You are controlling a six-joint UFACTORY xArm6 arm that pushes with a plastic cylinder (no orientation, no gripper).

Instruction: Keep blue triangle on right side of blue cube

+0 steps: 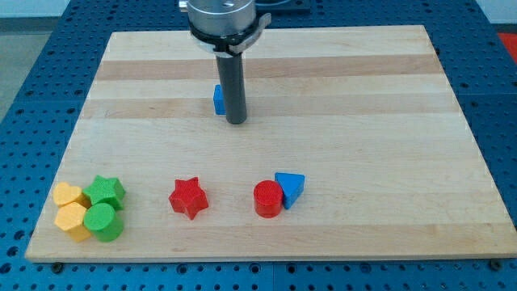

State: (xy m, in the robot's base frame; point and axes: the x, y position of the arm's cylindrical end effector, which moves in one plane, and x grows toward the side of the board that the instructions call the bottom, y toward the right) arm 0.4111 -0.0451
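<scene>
The blue cube [218, 99] sits on the wooden board above the middle, mostly hidden behind my rod. My tip [236, 121] rests on the board right at the cube's right side, touching or nearly touching it. The blue triangle [291, 187] lies lower down, toward the view's bottom and to the right of the cube, its left side against a red cylinder [267, 200].
A red star [188, 197] lies left of the red cylinder. At the bottom left is a tight cluster: two yellow blocks [71, 208], a green star-like block [107, 192] and a green cylinder [103, 221]. The board's edge [266, 257] runs along the bottom.
</scene>
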